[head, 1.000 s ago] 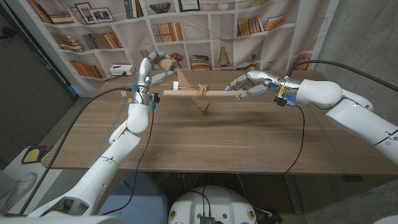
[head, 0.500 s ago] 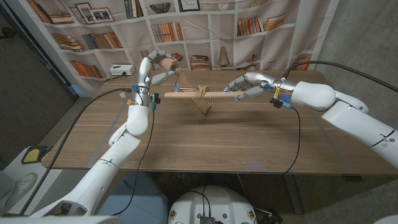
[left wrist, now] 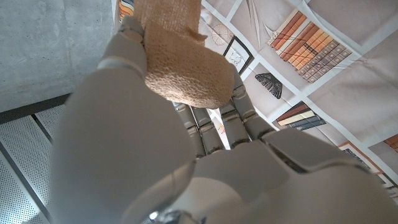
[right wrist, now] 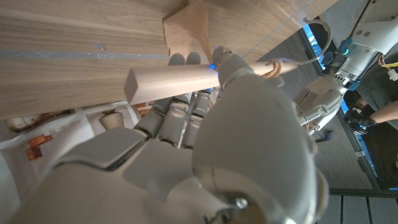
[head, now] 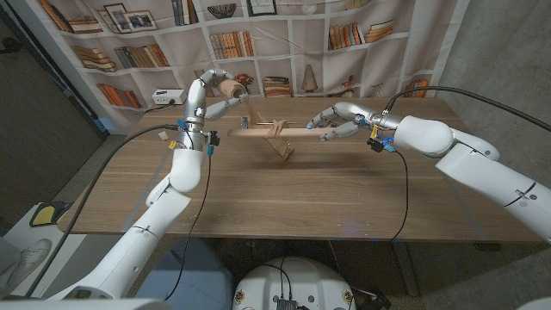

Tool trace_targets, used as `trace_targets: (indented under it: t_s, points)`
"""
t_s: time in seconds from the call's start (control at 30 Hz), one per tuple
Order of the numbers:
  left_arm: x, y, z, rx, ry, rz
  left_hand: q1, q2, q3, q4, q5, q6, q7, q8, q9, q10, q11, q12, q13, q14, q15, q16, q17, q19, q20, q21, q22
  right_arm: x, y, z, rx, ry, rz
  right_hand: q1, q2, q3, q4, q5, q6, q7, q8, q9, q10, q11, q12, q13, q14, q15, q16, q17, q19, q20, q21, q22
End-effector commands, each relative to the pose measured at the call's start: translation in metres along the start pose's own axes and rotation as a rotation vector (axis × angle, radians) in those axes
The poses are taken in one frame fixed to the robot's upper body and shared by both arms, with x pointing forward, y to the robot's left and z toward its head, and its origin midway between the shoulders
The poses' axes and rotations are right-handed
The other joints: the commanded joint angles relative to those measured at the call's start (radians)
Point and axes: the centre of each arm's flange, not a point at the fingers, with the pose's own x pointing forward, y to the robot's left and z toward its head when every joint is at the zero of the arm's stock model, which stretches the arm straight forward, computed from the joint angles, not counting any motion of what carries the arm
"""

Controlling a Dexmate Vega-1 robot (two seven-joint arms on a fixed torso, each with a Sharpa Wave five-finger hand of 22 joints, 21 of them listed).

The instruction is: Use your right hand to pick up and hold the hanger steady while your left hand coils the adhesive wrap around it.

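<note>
A pale wooden hanger is held level above the far part of the table. My right hand grips its right end; the right wrist view shows the hanger's bar end between the fingers. Tan adhesive wrap is wound around the middle of the bar, and a loose flap hangs below it, seen again as tan wrap. My left hand is raised beyond the hanger's left end and holds the wrap roll. In the left wrist view the roll sits between the fingers.
A white box stands at the table's far left corner. A bookshelf backdrop hangs right behind the table. Black cables trail from both wrists over the tabletop. My left arm shows beyond the hanger in the right wrist view.
My right hand has carried the hanger a little to the left and lower. My left hand with the roll has drifted slightly up and away.
</note>
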Motion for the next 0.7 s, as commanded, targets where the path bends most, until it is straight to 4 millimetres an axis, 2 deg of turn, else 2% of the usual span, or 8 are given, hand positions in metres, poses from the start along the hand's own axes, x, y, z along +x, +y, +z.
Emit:
trace_targets:
  t_s: [0.03,0.7]
  points:
    - [-0.007,0.016,0.014,-0.092,-0.044,0.045,0.332,0.341,0.009,0.0,-0.001,-0.001,-0.002,0.005,0.002,-0.002,0.002,0.007,0.004,0.166,-0.171,0.005,0.062,0.004,-0.003,0.004,0.004,0.011,0.022,0.016,0.007,0.006,-0.028,0.019,0.029,0.014,0.02,0.004,0.002,-0.004,0.001,0.004,0.101,-0.091,0.004,0.167,0.112,-0.218,0.005,0.004,-0.003,-0.088,0.007,0.001]
    - [-0.022,0.019,0.013,-0.159,-0.045,0.017,0.331,0.34,0.009,-0.001,-0.001,-0.001,-0.003,0.008,0.0,-0.001,0.001,0.009,0.0,0.166,-0.171,0.007,0.063,0.005,-0.004,0.005,0.004,0.023,0.028,0.011,0.02,0.061,-0.096,0.019,0.029,0.014,0.019,0.003,0.002,-0.003,0.001,0.004,0.1,-0.09,0.001,0.167,0.113,-0.219,0.005,0.004,-0.005,-0.085,0.008,0.002]
